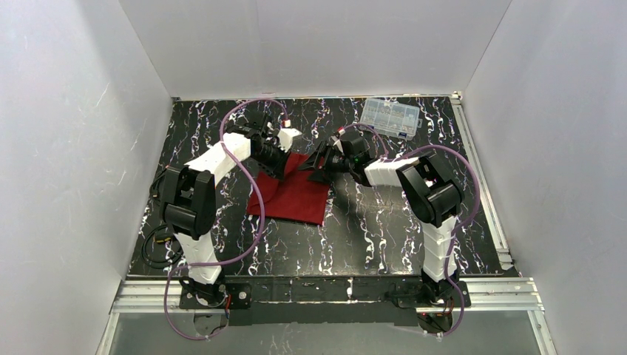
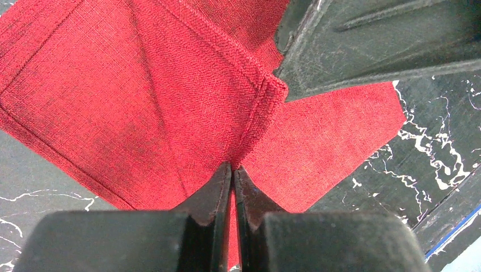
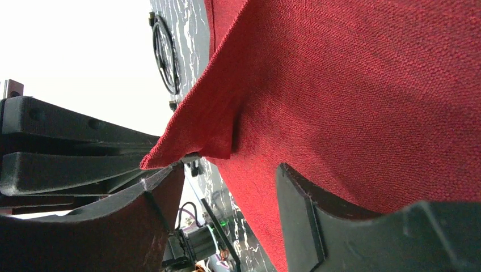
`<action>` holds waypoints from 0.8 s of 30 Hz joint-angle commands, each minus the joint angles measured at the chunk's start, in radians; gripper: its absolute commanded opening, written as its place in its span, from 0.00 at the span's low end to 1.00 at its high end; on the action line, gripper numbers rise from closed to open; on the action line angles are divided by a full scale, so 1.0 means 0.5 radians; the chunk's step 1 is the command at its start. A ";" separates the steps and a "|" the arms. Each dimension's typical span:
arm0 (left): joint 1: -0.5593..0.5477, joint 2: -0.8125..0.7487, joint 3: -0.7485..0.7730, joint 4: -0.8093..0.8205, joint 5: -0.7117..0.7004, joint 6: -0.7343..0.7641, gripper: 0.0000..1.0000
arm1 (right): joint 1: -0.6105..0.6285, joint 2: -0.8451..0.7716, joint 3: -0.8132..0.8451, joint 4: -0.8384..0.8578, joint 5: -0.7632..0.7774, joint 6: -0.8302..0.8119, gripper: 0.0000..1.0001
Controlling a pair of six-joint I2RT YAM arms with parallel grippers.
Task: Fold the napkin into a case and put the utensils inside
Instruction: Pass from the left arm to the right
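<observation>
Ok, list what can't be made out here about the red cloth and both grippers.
- Top view: the napkin has its far edge hidden under both arms.
- Left wrist view: the shut left gripper covers the fold it pinches, and the frame's top edge cuts the cloth off.
- Right wrist view: it is unclear whether the open right gripper touches the cloth.
- Top view: the plastic box is too small to show its contents.

Robotics lab test cell, seen from above. Plain white panel walls (image 1: pixel 74 148) box in a black desk (image 1: pixel 384 237) veined with white marbling. A left arm (image 1: pixel 194 200) and a right arm (image 1: pixel 436 200), both white and black, are bolted to an aluminium rail (image 1: pixel 325 290) at the near edge, trailing purple cables (image 1: pixel 255 100). A clear plastic compartment box (image 1: pixel 390 117) sits near the desk's far edge.
</observation>
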State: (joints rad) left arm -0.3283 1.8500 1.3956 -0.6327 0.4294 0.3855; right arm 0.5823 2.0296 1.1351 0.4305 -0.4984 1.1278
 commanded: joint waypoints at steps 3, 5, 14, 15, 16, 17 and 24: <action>-0.041 -0.056 -0.024 -0.013 0.039 0.005 0.02 | -0.008 -0.097 0.041 0.096 0.023 0.027 0.69; -0.060 -0.046 -0.025 -0.013 -0.001 0.010 0.02 | -0.011 -0.108 0.030 0.126 0.007 0.030 0.69; -0.121 -0.049 -0.073 0.007 -0.052 0.033 0.00 | -0.038 -0.188 0.022 0.012 0.068 0.002 0.71; -0.124 -0.054 -0.083 0.012 -0.053 0.034 0.00 | -0.042 -0.174 0.040 -0.013 0.069 0.000 0.70; -0.128 -0.059 -0.092 0.015 -0.057 0.036 0.00 | -0.045 -0.161 0.057 -0.037 0.073 -0.008 0.71; -0.127 -0.061 -0.097 0.019 -0.063 0.037 0.00 | -0.047 -0.151 0.069 -0.047 0.076 -0.014 0.70; -0.129 -0.068 -0.100 0.032 -0.061 0.044 0.00 | -0.044 -0.078 0.131 -0.187 0.079 -0.015 0.67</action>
State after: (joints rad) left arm -0.3901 1.8500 1.3544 -0.6128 0.3988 0.3943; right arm 0.5610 1.9766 1.1599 0.3683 -0.4702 1.1229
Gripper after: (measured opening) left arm 0.011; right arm 0.678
